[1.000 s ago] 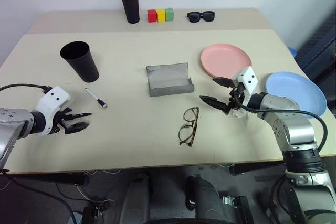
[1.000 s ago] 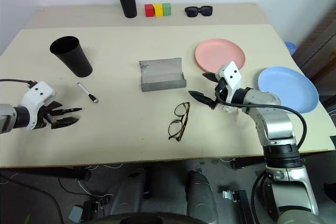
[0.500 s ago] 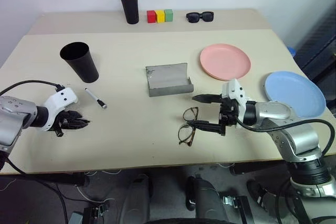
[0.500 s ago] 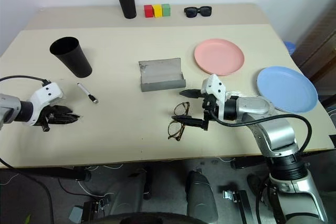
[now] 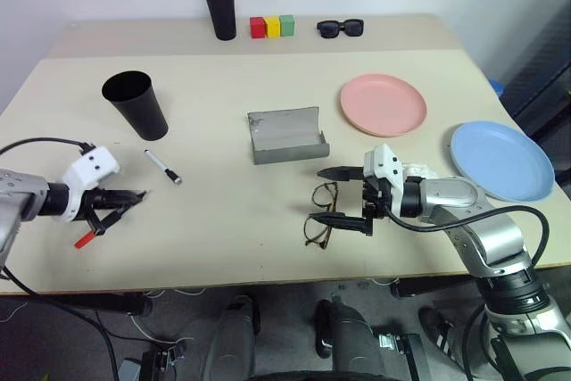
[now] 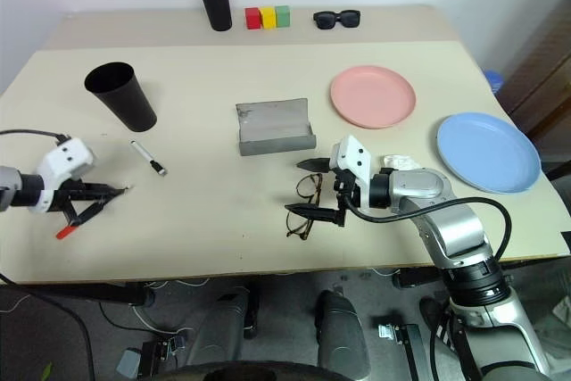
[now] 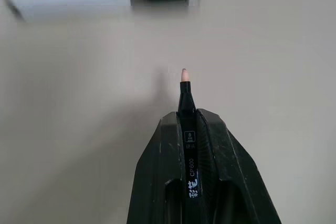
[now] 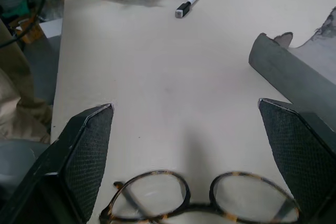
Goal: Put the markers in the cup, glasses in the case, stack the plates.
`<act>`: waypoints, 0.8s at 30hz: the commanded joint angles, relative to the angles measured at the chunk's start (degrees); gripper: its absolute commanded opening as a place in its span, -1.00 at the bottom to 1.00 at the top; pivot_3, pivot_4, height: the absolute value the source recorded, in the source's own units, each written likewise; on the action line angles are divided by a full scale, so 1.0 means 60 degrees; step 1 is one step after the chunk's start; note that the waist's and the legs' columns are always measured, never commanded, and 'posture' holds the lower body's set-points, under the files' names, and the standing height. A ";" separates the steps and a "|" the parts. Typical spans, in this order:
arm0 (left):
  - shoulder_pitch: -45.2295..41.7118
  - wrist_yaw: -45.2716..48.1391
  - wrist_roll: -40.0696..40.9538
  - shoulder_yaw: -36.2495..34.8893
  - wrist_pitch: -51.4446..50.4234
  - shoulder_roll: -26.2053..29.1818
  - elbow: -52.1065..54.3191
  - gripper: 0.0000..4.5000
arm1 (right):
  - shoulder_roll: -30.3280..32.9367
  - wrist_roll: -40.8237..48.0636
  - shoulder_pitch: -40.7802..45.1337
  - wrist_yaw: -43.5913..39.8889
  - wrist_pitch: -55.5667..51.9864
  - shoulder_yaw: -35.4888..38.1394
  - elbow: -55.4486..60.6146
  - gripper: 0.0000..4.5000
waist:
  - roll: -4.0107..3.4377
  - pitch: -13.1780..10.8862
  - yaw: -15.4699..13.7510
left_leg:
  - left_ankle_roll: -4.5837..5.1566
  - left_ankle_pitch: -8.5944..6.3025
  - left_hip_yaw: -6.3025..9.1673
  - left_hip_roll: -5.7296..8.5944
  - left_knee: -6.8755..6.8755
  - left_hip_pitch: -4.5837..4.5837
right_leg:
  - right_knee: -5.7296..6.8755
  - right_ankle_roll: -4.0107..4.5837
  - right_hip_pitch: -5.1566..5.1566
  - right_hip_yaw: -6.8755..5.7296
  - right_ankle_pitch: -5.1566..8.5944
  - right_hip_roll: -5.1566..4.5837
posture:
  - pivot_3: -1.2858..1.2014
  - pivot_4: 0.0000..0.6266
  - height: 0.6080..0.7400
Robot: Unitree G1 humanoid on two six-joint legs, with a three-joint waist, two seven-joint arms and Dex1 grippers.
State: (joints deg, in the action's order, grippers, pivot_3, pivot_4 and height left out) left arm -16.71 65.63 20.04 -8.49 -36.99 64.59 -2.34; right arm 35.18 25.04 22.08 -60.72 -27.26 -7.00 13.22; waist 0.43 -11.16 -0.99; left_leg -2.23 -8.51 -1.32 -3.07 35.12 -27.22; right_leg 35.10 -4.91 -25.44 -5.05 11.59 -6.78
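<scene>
The big black plastic cup [image 5: 136, 103] stands upright near the far left part of the pale table [image 5: 223, 194], and its open top looks dark, so I cannot tell if anything is in it. The white marker with a black cap [image 5: 162, 166] lies flat on the table just beside the cup, not in it. The left gripper [image 5: 125, 198] has its two black fingers pinched tight on the thin black marker with a red end, and the marker hangs tilted with its red end low, above the table. The grey glasses case [image 5: 286, 135] sits open in the middle of the table, and it looks like nothing is inside. The clear glasses with a thin dark frame [image 5: 321, 214] lie on the table near the case, not in it. The right gripper [image 5: 342, 196] has its jaws spread wide, one finger on each side of the glasses, and it is not squeezing them. The pink round plastic plate [image 5: 383, 103] and the light blue round plastic plate [image 5: 501, 161] lie flat, apart from each other, with nothing on them. At the far edge a narrow black pen holder [image 5: 220, 8] holds a bunch of orange-capped markers
</scene>
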 commanded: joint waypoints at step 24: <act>-0.6193 -1.0145 -0.2426 -0.1594 0.5960 -0.5260 -0.4205 -0.96 | -0.3564 -0.0512 0.2391 0.3205 0.1069 0.0016 -0.0254 1.00 | 0.0041 0.0006 0.0050 | 0.0030 0.0023 -0.0001 0.0006 0.0003 0.0113 | 0.0041 -0.0058 0.0112 0.0009 -0.0033 0.0017 | 0.03 -0.52 1.00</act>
State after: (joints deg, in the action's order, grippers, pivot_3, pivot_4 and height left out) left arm -51.73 5.52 5.52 -17.39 -4.98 32.68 -27.63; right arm 14.16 21.05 36.38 -41.77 -20.95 -6.74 8.75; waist 0.68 -11.12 -0.69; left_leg -2.05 -8.37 -1.33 -3.04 35.14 -26.55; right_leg 35.35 -5.26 -24.78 -5.00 11.38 -6.68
